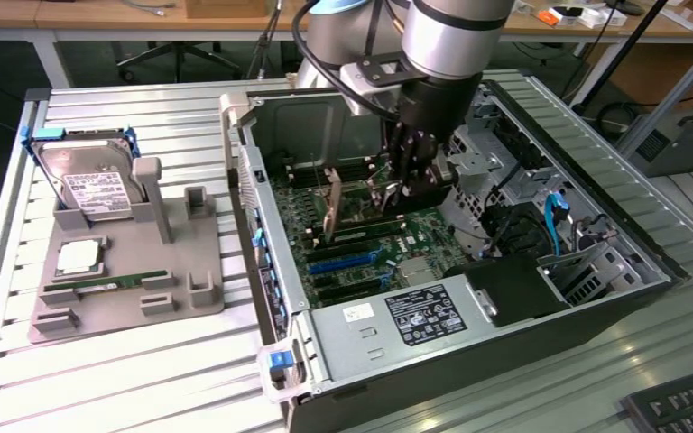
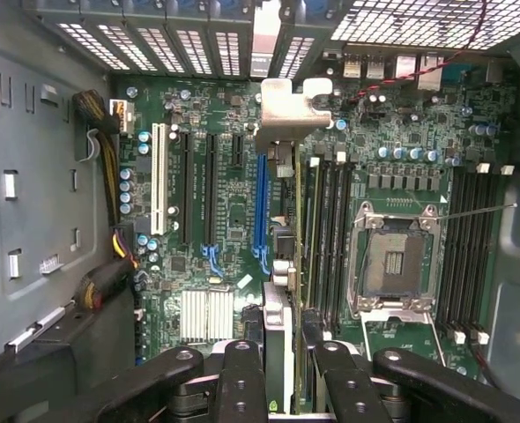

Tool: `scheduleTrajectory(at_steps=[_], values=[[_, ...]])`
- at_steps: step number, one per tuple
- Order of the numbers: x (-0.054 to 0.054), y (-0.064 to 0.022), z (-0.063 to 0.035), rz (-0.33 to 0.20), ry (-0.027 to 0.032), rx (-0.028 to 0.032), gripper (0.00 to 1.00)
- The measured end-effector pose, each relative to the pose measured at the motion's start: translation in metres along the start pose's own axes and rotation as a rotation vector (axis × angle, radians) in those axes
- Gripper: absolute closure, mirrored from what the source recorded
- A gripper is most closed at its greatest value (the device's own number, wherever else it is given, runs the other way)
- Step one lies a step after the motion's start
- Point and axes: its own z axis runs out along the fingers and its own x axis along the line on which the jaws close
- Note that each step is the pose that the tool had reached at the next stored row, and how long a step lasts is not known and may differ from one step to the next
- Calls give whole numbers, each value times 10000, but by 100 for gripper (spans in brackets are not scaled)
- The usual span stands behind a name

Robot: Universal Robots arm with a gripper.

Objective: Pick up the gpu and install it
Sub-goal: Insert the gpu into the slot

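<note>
The thin, flat, tan-edged gpu card (image 1: 335, 206) is held upright, seemingly gripped, by the black gripper (image 1: 397, 185) inside the open grey metal computer case (image 1: 635, 244), at twelve o'clock from the blue slots.

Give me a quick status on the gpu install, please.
Gripper shut on gpu, inside the computer case. Card upright over the motherboard slots. Nothing blocking.

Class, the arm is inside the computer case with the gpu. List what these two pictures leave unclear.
- Whether the gpu is seated: in the exterior view the gripper hides its slot end.
- The gpu's face: the wrist view shows it edge-on.
- Label text on the hard drive: too small.
- The keyboard: cut off by the exterior view's corner.
</note>
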Motion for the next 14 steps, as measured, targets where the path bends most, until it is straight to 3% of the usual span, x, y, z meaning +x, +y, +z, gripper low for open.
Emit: scheduleTrajectory(at_steps=[14], values=[[39,20,16,-1,-1,1,73]])
